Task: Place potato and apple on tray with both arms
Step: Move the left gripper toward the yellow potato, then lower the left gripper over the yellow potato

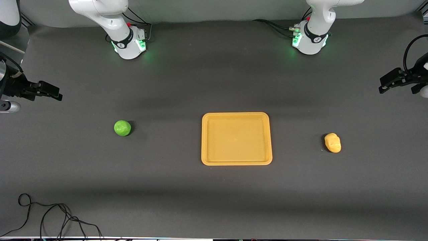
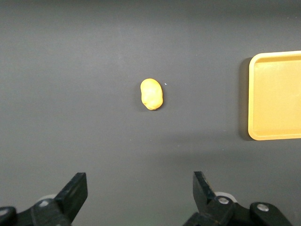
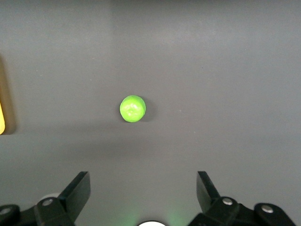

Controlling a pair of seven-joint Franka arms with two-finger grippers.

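Note:
The yellow-tan potato [image 1: 333, 142] lies on the dark table toward the left arm's end. The green apple [image 1: 122, 128] rests toward the right arm's end. Between them sits the orange-yellow tray [image 1: 236, 162], with nothing on it. My left gripper [image 1: 389, 83] hangs open high over the table edge at the left arm's end. In the left wrist view, the potato [image 2: 152, 94] and part of the tray [image 2: 256, 94] show far below the left gripper [image 2: 140, 181]. My right gripper [image 1: 57, 93] is open over the right arm's end. The right wrist view has the apple [image 3: 132, 108] well below the right gripper [image 3: 143, 181].
A loose black cable [image 1: 50, 217] lies by the table edge nearest the front camera, toward the right arm's end. The two arm bases [image 1: 132, 43] [image 1: 309, 42] glow green along the table edge farthest from that camera.

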